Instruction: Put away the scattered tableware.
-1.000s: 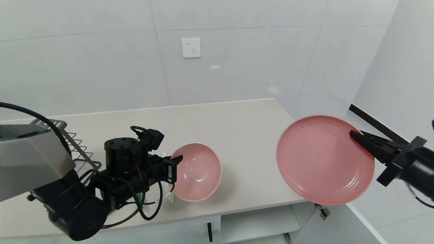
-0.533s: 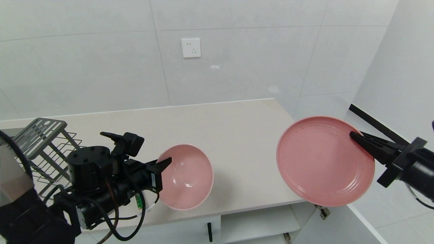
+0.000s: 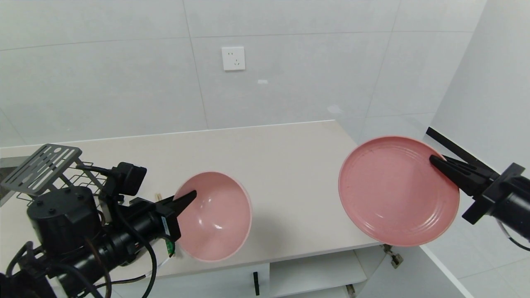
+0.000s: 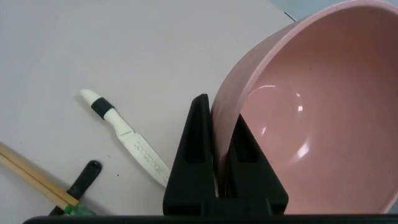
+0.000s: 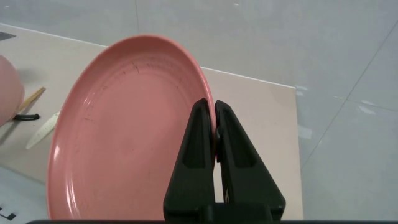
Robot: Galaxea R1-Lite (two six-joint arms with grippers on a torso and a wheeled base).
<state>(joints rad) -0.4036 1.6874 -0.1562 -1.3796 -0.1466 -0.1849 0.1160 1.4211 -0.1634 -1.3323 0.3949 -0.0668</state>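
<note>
I see my left gripper (image 3: pixel 191 194) pinching the rim of a glossy, tilted pink bowl (image 3: pixel 217 219) at lower left-centre, and my right gripper (image 3: pixel 433 159) clamping the ridged pink plate (image 3: pixel 389 194) at right.

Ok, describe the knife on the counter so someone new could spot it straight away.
Start at the beige countertop, then look near the pink bowl held by the left gripper. The knife lies flat there, all white with one black band, unlike the wooden chopsticks beside it.

Pink bowl (image 3: pixel 219 215), pink plate (image 3: pixel 393 194) with concentric ridges, white knife (image 4: pixel 127 139) with black band
</note>
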